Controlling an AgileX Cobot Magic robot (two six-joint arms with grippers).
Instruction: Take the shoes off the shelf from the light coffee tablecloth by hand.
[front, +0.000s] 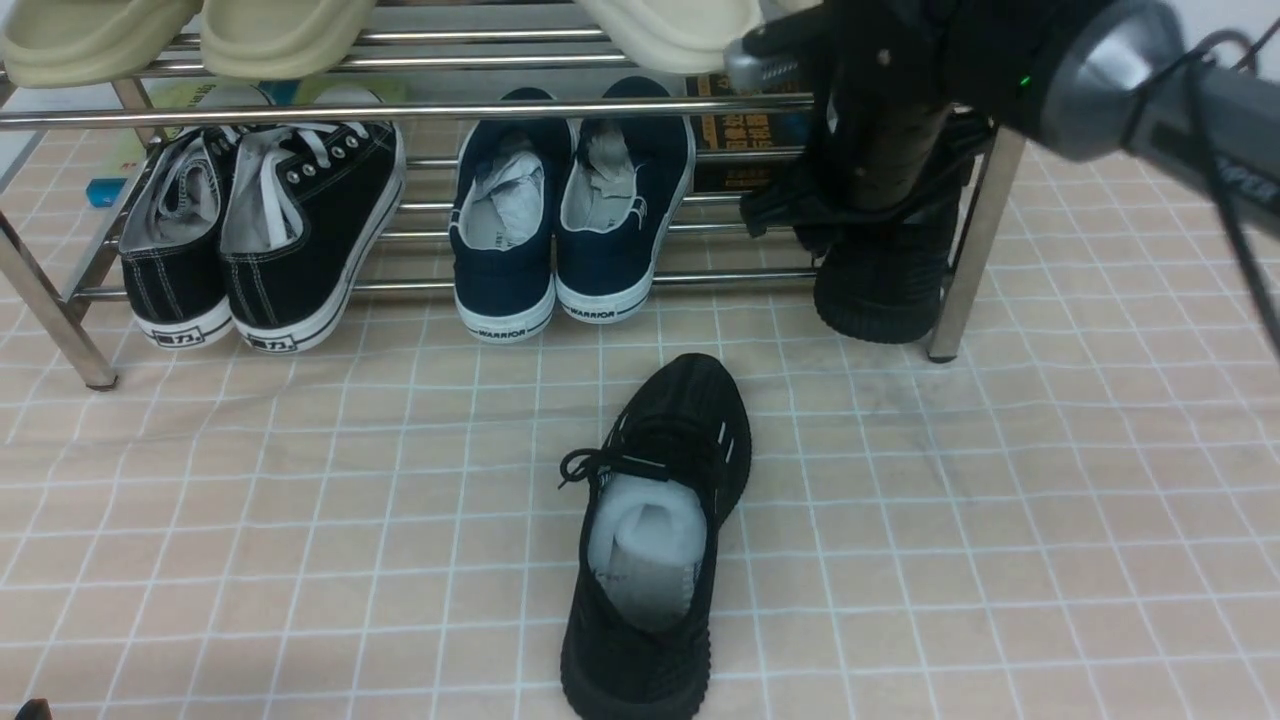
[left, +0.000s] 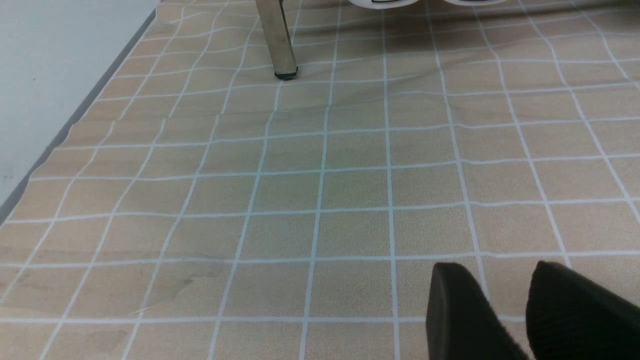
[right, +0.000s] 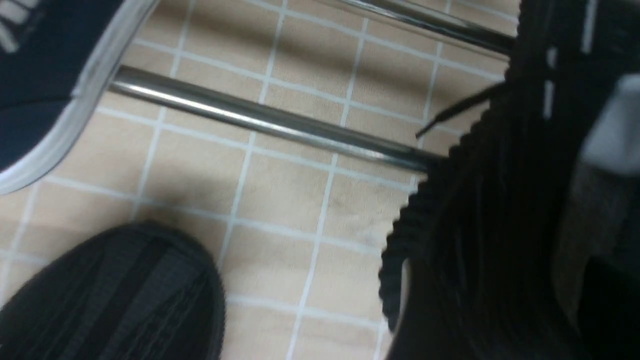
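One black shoe (front: 650, 540) lies on the tablecloth (front: 250, 520) toward its near edge. The other shoe (front: 885, 290) sits at the lower right end of the shelf (front: 400, 110), under my right jaws — they are part open. My left jaws stand apart, holding nothing.

Front camera sits on the robot's side between the arms, looking forward and down across the beige grid tablecloth (front: 300, 520) to the chrome shoe rack (front: 400, 110): mid-range, whole scene in shot. Left wrist camera hangs low, skimming along that cloth toward the rack's near left leg (left: 277, 40), which the front view catches too. Right wrist camera is in close, blurred, staring down past a lower rail (right: 250, 117); its navy shoe (right: 40, 75), black knit sneaker on the rack (right: 500, 225) and black knit sneaker on the cloth (right: 110, 295) all show from the front.
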